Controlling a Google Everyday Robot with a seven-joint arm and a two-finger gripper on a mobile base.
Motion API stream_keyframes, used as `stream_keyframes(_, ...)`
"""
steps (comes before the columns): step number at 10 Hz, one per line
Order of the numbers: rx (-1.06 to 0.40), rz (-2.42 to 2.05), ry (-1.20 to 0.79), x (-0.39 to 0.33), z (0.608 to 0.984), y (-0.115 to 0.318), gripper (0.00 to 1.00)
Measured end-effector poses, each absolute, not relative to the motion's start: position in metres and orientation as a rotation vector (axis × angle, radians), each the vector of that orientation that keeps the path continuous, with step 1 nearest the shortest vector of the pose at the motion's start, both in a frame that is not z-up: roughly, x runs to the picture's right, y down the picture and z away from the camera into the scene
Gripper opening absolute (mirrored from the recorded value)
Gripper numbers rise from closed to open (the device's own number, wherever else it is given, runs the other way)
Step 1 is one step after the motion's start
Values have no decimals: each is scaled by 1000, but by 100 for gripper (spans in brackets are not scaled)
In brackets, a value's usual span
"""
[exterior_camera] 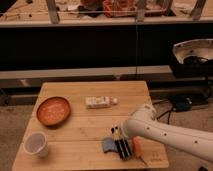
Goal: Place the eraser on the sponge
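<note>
A blue-grey sponge (107, 145) lies on the wooden table (75, 125) near its front edge. My gripper (120, 144) hangs down from the white arm (160, 131) right beside the sponge, at its right edge and low over the table. A small orange oblong thing (136, 146), apparently a screwdriver's handle, is just right of the gripper at table level. The gripper does not hold it; it rests on the wood.
An orange bowl (53, 110) sits at the left. A white cup (36, 144) stands at the front left corner. A pale bottle (100, 102) lies on its side mid-table. A dark shelf and cables lie beyond the table.
</note>
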State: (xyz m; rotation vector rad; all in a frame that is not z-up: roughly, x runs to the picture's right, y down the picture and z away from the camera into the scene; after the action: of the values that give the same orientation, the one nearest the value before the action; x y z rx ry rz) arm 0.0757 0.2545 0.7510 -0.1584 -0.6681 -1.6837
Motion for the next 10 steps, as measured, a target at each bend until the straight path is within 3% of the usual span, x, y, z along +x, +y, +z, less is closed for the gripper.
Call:
stream_keyframes(6,-149,-1698,-673,74,753,253,46)
stream_keyframes(8,-146,-1704,-674,73,754,252,63)
stream_keyframes(10,-144,-1708,-674,74,754,252,68)
